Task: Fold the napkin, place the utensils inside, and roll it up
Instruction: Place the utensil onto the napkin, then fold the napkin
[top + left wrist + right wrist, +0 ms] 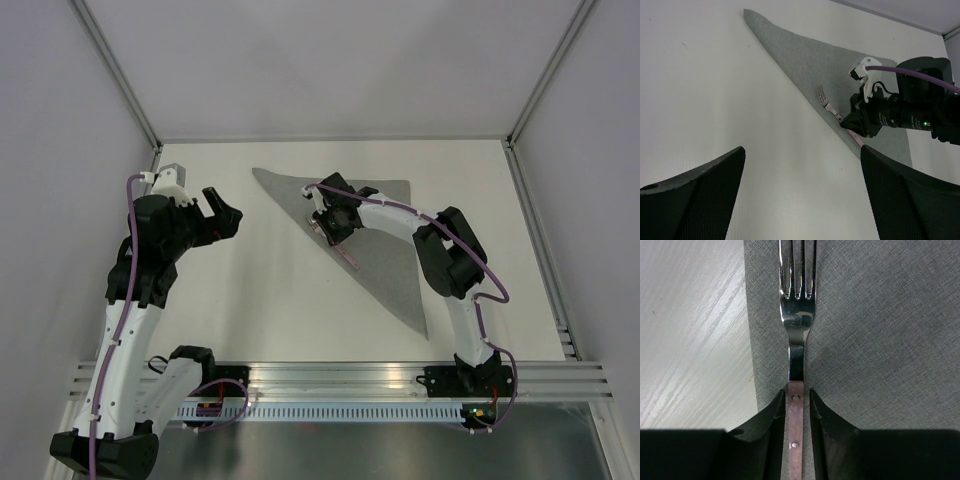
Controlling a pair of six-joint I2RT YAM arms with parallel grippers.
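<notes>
The grey napkin (385, 240) lies folded into a triangle on the white table, long folded edge facing left. It also shows in the left wrist view (805, 65) and fills the right wrist view (880, 315). A fork (797, 315) with a pink handle lies flat on it, just inside the folded edge (824, 98). Its handle end shows in the top view (347, 257). My right gripper (797, 400) straddles the handle, jaws slightly apart with a thin gap on each side (325, 228). My left gripper (222, 215) is open and empty above bare table, left of the napkin (802, 150). No other utensil is in view.
The white table (250, 310) is walled by white panels at the back and sides. An aluminium rail (340, 378) with both arm bases runs along the near edge. The right arm (450, 250) reaches over the napkin's upper part.
</notes>
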